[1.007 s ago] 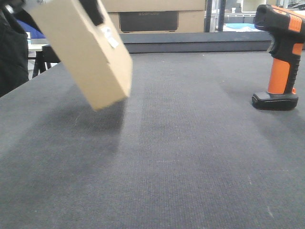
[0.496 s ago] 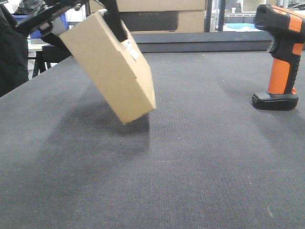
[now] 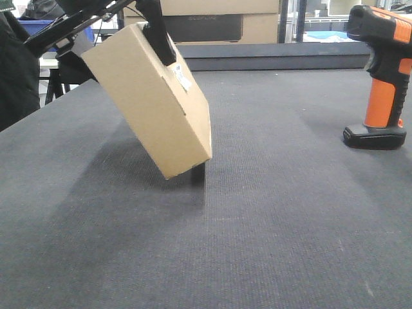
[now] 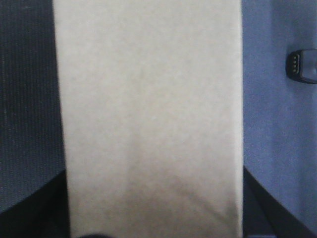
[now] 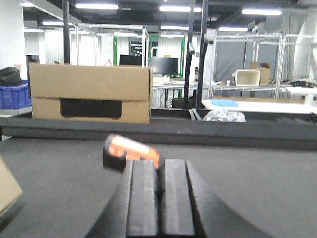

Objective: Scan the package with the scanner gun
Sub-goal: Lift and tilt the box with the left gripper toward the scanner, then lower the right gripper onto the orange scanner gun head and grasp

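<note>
Package point(image 3: 154, 109): tilted, left of centre, clamped in your left tool point(image 3: 121, 46); it has dropped, low corner almost on the tabletop point(image 3: 277, 225).
Scanner gun point(image 3: 384, 77): upright, far right, untouched.
Right tool point(image 5: 159, 198): pinched together, empty; you likely reach for the gun next.

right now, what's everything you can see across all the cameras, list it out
small flat brown cardboard package: one, plain brown, tilted over the table's left part, low corner close to the surface
white barcode label: one, white, on the package's narrow side
pistol-shaped scanner gun: one, black head, orange handle, upright on its black base, table's right side
dark grey fabric table: one, dark grey, under everything
large cardboard box: one, brown with a dark panel, beyond the table's far edge
blue plastic crate: one, blue, far left background
left claw: black, shut on the package
right claw: black, shut, empty, facing the scanner gun
</note>
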